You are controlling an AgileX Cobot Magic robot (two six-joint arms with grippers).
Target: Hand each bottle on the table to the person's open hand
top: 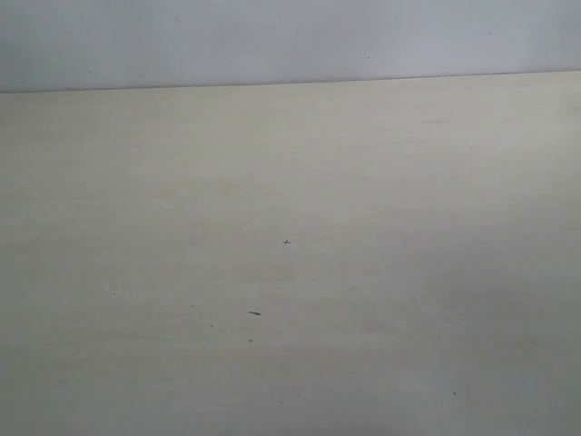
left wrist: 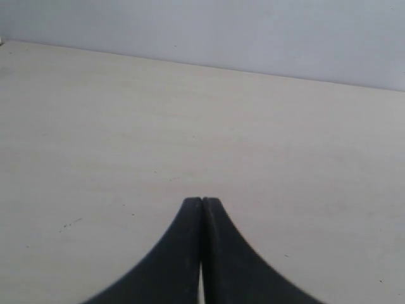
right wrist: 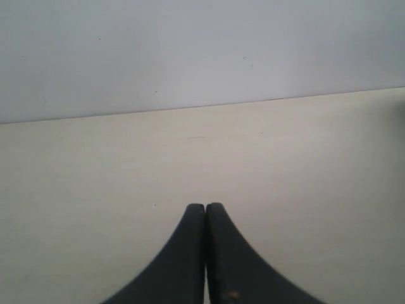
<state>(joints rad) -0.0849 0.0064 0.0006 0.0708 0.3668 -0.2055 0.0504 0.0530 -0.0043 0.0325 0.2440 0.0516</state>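
Note:
No bottle shows in any view, and no person's hand either. The pale beige table [top: 290, 227] fills the exterior view, with only a few tiny dark specks on it. Neither arm appears in that view. In the left wrist view my left gripper [left wrist: 202, 200] hangs over bare tabletop [left wrist: 126, 126], its two black fingers pressed together with nothing between them. In the right wrist view my right gripper [right wrist: 205, 206] is likewise shut and empty above the table [right wrist: 95, 177].
A plain pale grey wall [top: 290, 36] rises behind the table's far edge [top: 290, 84]. The same wall [right wrist: 190, 50] and edge show in both wrist views. A small dark mark [top: 254, 313] lies on the tabletop.

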